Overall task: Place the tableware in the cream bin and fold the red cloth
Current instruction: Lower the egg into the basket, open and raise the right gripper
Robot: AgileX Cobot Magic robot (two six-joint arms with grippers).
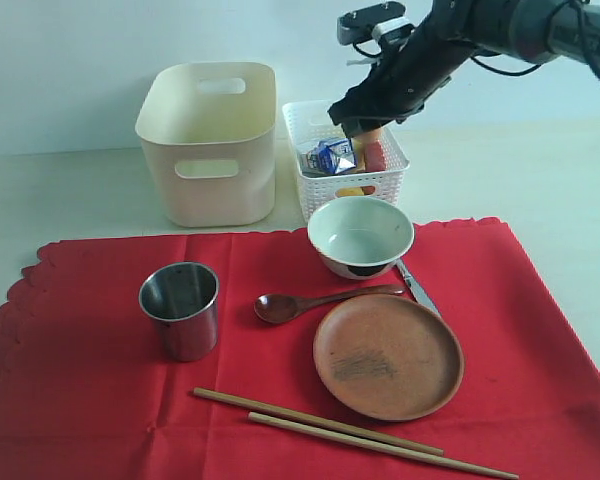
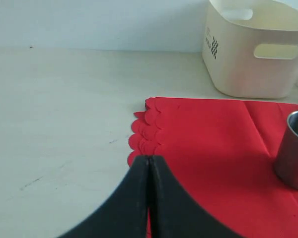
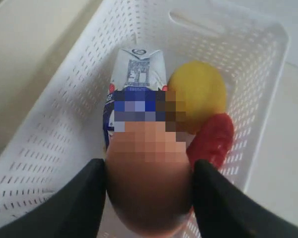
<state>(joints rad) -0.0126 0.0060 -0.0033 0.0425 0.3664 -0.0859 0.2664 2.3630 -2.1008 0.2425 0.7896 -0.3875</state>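
Note:
The red cloth (image 1: 100, 400) lies spread flat with the tableware on it: a steel cup (image 1: 180, 308), a white bowl (image 1: 360, 235), a dark wooden spoon (image 1: 310, 303), a metal knife (image 1: 416, 286), a round brown plate (image 1: 388, 355) and two chopsticks (image 1: 350, 430). Behind the cloth stands the cream bin (image 1: 210, 145), with nothing showing inside. My right gripper (image 3: 150, 171) is shut on a brown egg (image 3: 149, 193) above the white lattice basket (image 3: 54, 129). My left gripper (image 2: 149, 159) is shut and empty at the scalloped edge of the red cloth (image 2: 213, 148); the exterior view does not show it.
The lattice basket (image 1: 385, 180) stands right of the cream bin and holds a blue-white carton (image 3: 136, 74), a lemon (image 3: 198, 94) and a red sausage (image 3: 213, 139). In the left wrist view the cup (image 2: 294, 148) stands on the cloth and the bin (image 2: 253, 54) lies beyond the cloth's edge.

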